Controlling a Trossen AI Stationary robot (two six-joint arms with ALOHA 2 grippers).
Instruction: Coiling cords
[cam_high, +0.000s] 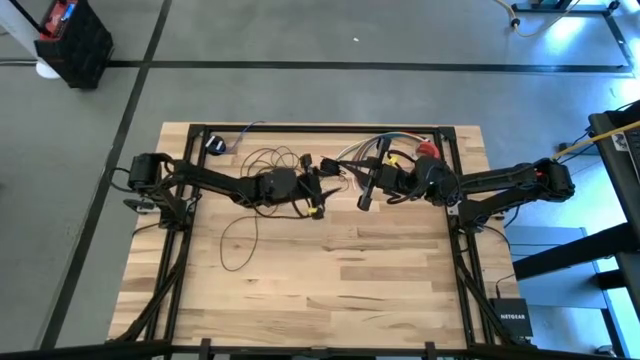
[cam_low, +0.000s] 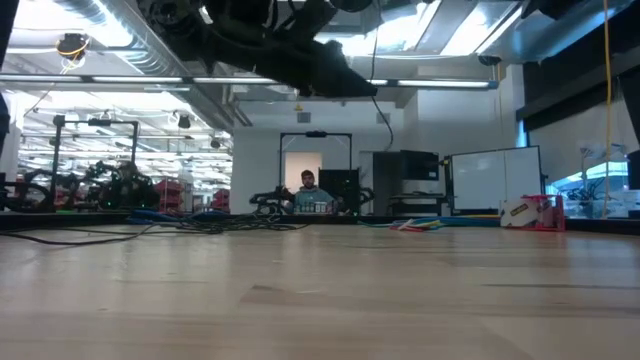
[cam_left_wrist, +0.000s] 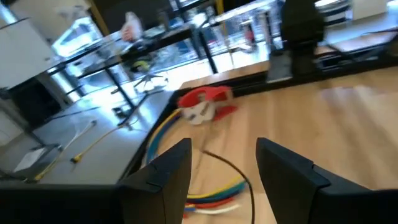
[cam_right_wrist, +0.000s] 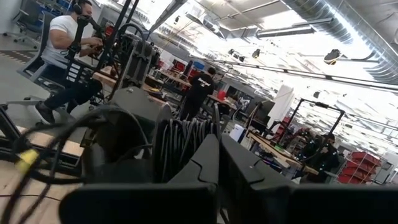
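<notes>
**High view: a limp cord, 2 arms held above it**

High view, from above: the cords (cam_high: 262, 172) lie as 1 thin dark wire in loose loops on the far-left part of the table (cam_high: 330, 290), with 1 wider loop trailing toward the near side and 1 small black puck (cam_high: 214, 144) at its far end.

Handling, as a judgement: the wire looks light, soft and springy, so loops will likely slump or spring open once let go. It should not break easily, though it can snag on the multicoloured wires (cam_high: 368, 150) beside it. The best hold is probably across several strands where loops overlap, or near the puck as an anchor.

The left gripper (cam_left_wrist: 222, 180) is released, its 2 fingers spread, with 1 strand passing between them in the left wrist view; whether it touches them I cannot tell. The right gripper (cam_high: 366, 190) is clenched, near the table's middle; I cannot tell whether it pinches anything.

Count: 1 cord, 1 puck, 1 bundle of coloured wires, 1 red tape dispenser (cam_left_wrist: 205, 104), 2 grippers.
</notes>
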